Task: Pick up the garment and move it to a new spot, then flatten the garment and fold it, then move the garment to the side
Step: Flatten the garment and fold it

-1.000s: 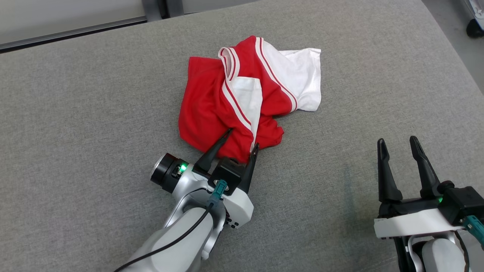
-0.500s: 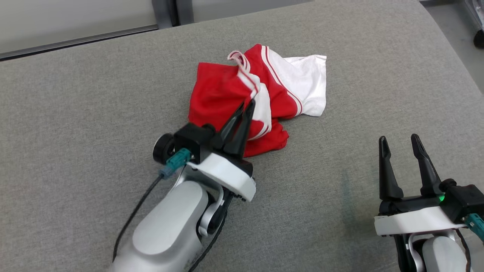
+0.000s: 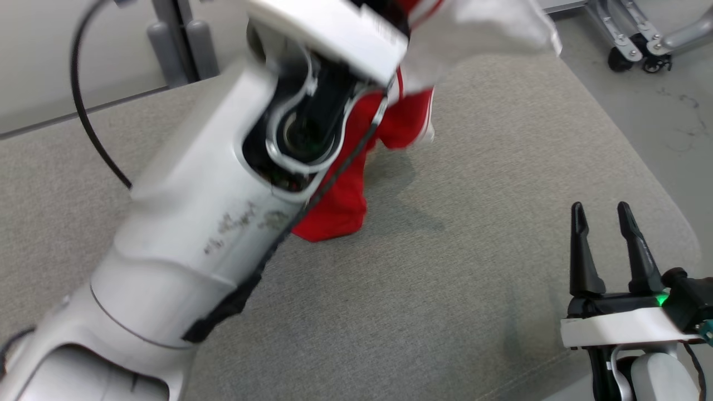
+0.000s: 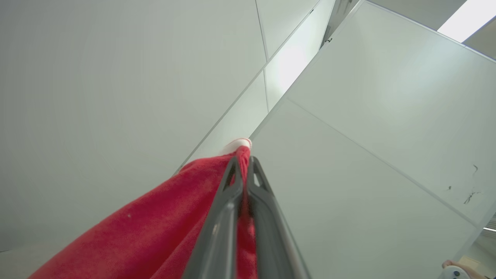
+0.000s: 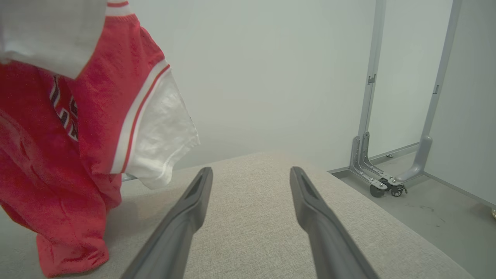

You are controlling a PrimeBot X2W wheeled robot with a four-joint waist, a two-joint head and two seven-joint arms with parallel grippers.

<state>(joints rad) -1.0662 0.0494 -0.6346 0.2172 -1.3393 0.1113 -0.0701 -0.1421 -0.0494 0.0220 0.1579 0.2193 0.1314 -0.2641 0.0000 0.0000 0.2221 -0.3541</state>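
Garment: a red-and-white shirt, hanging bunched from the left gripper. In the head view it runs from 12 o'clock down to about the centre. Its lowest red fold looks to be brushing the surface, though contact is hard to confirm.

Under everything is the grey padded surface, which spans most of the head view. Next in size is the left forearm, blurred, crossing from 7 o'clock up to 12 o'clock and hiding the grip itself. A wheeled metal frame stands on the floor at 1 o'clock, well apart from the work.

The right gripper sits at 4 o'clock. Its 2 fingers are spread wide with nothing between them, well clear of the cloth.

In the left wrist view, the left gripper has its 2 fingers pressed together on a thin pinch of red fabric. A white edge peeks out at the tips.

I judge this to be the carry to a new spot.
- Raise the arm until the trailing fold clears the surface, so it does not drag and twist.
- Travel smoothly, because the pinch is narrow and a jerk could pull it free.
- On arrival, set the low end down 1st and draw away from it, so the shirt lays out long rather than heaping.
- Hold the right gripper back at 4 o'clock, ready to take a 2nd edge for flattening.
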